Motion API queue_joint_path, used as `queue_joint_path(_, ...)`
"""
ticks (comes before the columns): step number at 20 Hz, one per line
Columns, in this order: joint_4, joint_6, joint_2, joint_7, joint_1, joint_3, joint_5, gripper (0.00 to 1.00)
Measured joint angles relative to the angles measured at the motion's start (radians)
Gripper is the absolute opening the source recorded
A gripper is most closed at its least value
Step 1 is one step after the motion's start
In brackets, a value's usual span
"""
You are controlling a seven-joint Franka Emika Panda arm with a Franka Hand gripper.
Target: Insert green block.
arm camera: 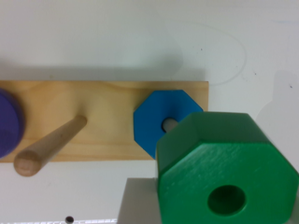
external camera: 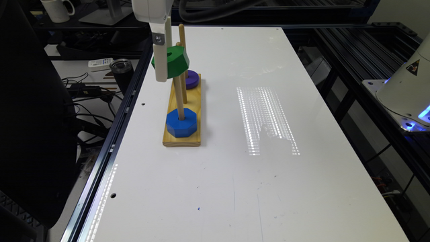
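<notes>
Green block (external camera: 175, 62) aloft; blue block (external camera: 181, 122) on peg (external camera: 178, 95).

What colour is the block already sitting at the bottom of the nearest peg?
Blue; the blue block shows best in the exterior view.

Purple disc (arm camera: 8, 122) cut off by wrist view's edge; in exterior view partly hidden behind green block (external camera: 174, 62). Green block's lower part cropped in wrist view. Gripper (external camera: 161, 50) cropped at exterior view's top; a finger visible beside green block. Far peg partly hidden.
</notes>
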State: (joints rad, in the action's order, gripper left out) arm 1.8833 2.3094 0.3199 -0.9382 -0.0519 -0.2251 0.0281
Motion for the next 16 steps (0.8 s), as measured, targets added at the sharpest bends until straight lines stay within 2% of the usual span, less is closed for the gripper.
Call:
queue_joint_path(8,0.005,-0.007,-0.001,-0.001,0.003,-0.002,0.0003,0.00)
queue_joint_path(13,0.037,-0.009,-0.024,-0.002,0.004,-0.005,0.0003,0.00)
queue_joint_path(16,0.038,-0.009,-0.026,-0.002,0.004,-0.005,0.0003,0.00)
